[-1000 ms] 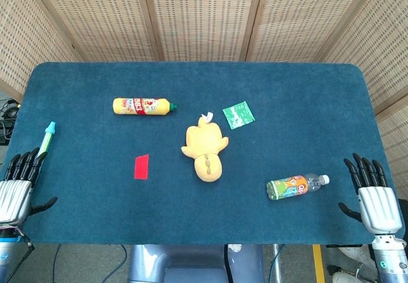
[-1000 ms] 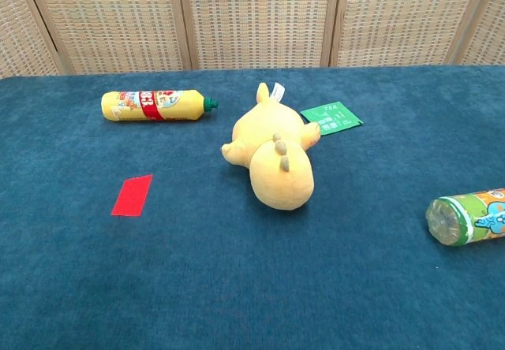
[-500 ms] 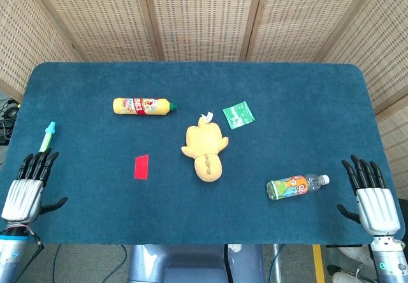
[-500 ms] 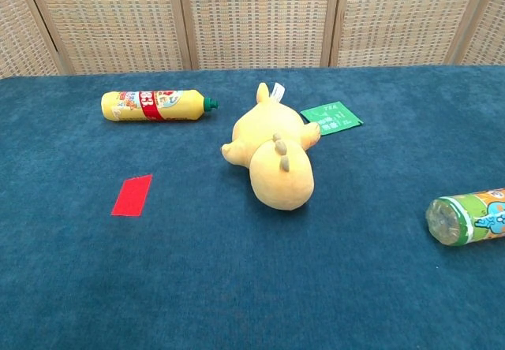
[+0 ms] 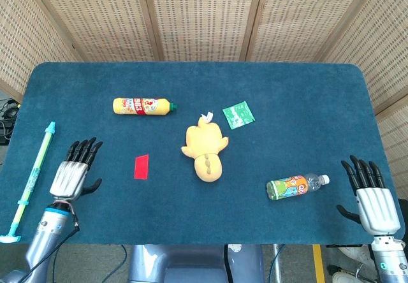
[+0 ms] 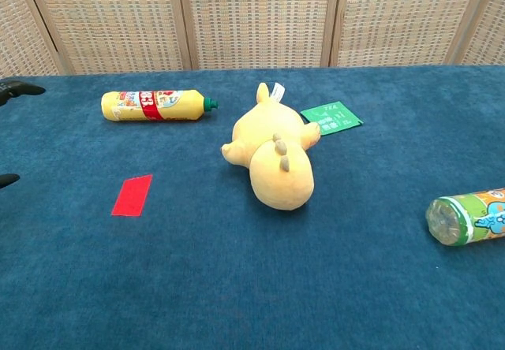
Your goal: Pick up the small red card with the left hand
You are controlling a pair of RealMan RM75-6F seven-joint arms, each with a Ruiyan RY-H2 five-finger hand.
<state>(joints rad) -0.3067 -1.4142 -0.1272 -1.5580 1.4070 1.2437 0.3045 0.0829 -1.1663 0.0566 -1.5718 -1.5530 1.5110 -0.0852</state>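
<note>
The small red card (image 5: 141, 166) lies flat on the blue table, left of centre; the chest view shows the red card (image 6: 132, 195) too. My left hand (image 5: 74, 173) hovers over the table to the card's left, fingers spread, holding nothing. Only its dark fingertips (image 6: 20, 88) enter the chest view at the left edge. My right hand (image 5: 371, 197) stays at the table's front right corner, fingers apart and empty.
A yellow bottle (image 5: 143, 106) lies behind the card. A yellow plush toy (image 5: 206, 150) rests at the centre, with a green packet (image 5: 238, 114) behind it. A clear drink bottle (image 5: 295, 186) lies front right. A green-and-light-blue tube-shaped toy lies along the left edge.
My left hand has moved right and forward from the table's left edge toward the red card, uncovering the tube-shaped toy. The right hand has barely shifted.
</note>
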